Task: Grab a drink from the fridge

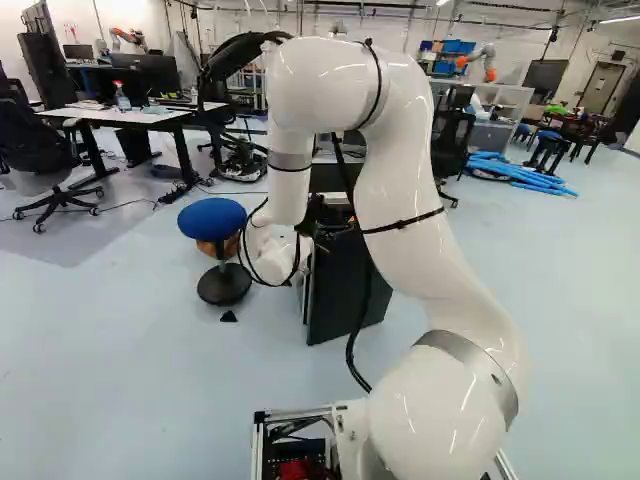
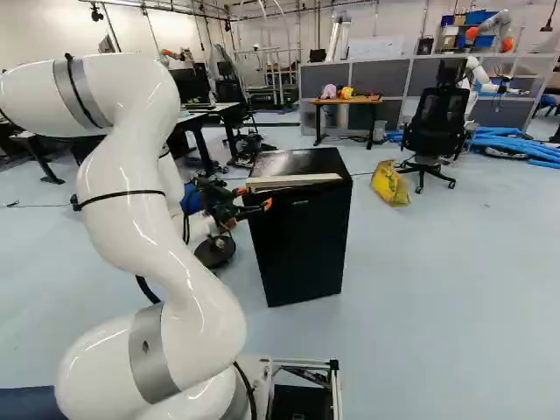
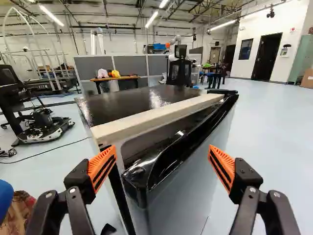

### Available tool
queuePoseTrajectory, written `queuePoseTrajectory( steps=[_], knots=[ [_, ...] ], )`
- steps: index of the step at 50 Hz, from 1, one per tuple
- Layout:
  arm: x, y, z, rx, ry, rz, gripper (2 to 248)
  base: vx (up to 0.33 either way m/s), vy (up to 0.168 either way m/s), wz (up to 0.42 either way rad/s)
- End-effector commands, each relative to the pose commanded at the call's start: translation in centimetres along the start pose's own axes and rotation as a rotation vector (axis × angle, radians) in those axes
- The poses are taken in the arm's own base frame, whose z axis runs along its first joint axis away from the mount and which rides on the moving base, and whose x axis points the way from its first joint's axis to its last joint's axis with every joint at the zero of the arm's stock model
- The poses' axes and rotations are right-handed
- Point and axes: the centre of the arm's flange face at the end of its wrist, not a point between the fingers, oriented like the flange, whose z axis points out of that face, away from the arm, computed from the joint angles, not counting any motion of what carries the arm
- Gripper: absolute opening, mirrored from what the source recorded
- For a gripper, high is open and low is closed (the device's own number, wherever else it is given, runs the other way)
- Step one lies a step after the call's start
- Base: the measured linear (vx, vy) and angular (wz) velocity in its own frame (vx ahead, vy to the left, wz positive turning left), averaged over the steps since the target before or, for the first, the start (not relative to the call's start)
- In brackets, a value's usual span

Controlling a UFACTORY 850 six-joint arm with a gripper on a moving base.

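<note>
The fingers (image 2: 250,214) are spread wide, with a near upper corner of the black fridge (image 2: 299,232) between and ahead of them in the wrist view. The fridge stands on the floor, ahead of the base. Beyond it is a black office chair (image 2: 437,122); near its side, a blue-topped stool (image 1: 222,217). A yellow bag (image 2: 389,183) sits near the chair. A pale strip (image 3: 159,115) lies along the fridge's top edge.
</note>
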Motion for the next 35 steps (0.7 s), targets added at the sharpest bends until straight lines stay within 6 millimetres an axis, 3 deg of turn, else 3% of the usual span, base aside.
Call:
queuePoseTrajectory(
  steps=[35],
  knots=[
    [0.2, 2.4, -2.6, -0.025, -0.016, -0.033, 247, 0.0, 0.0, 0.0]
  ],
)
